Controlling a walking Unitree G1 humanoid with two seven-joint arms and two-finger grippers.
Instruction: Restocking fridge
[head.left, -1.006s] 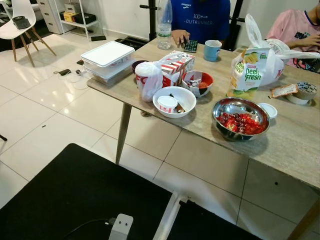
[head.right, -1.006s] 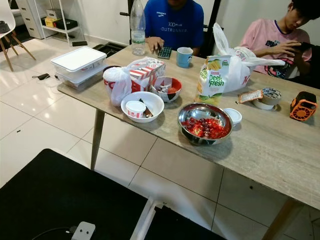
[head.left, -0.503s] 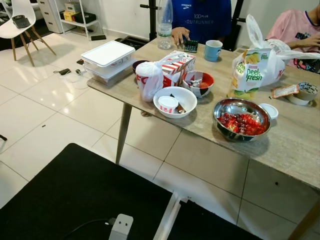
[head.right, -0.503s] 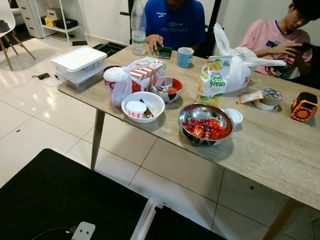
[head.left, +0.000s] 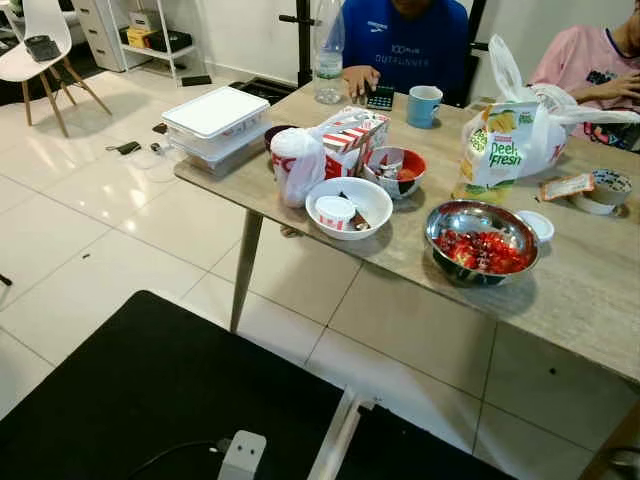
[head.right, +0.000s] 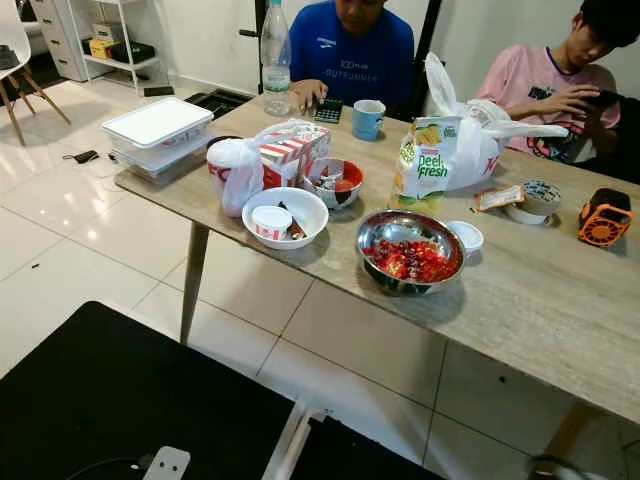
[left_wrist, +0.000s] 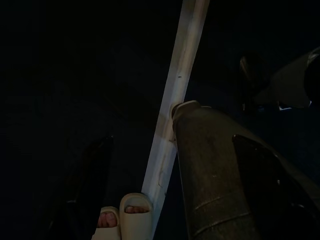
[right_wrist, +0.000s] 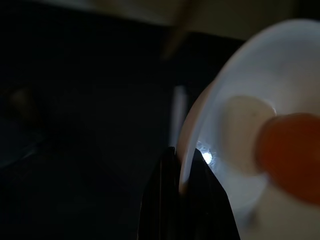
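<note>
Your right pincer (right_wrist: 183, 172) is pinching the rim of a white plate (right_wrist: 225, 150), with the rim sitting between its two black fingers (right_wrist: 161, 210). A blurred orange lump (right_wrist: 290, 155) is lying on the plate, too soft to identify. The plate is hanging low over dark ground, apart from the desk.

Your left pincer (left_wrist: 95, 180) is hanging in deep shade beside a pale strip (left_wrist: 175, 100), and you cannot tell whether it is spread or pressed together. Toes in a pale sandal (left_wrist: 125, 215) are showing near it.

The head camera is looking at a wooden desk (head.right: 520, 300) standing on white floor tiles. A steel bowl (head.right: 410, 258) of red food is sitting near the desk's near edge, with a white bowl (head.right: 285, 215) to its left. Behind them a juice carton (head.right: 425, 165) is standing upright, and a small red bowl (head.right: 335, 180) is sitting near a blue mug (head.right: 368, 117). A white lidded box (head.right: 158, 130) is resting at the desk's left corner. Two people are sitting on the far side. A black mat (head.right: 120, 400) is lying on the floor in front of you.
</note>
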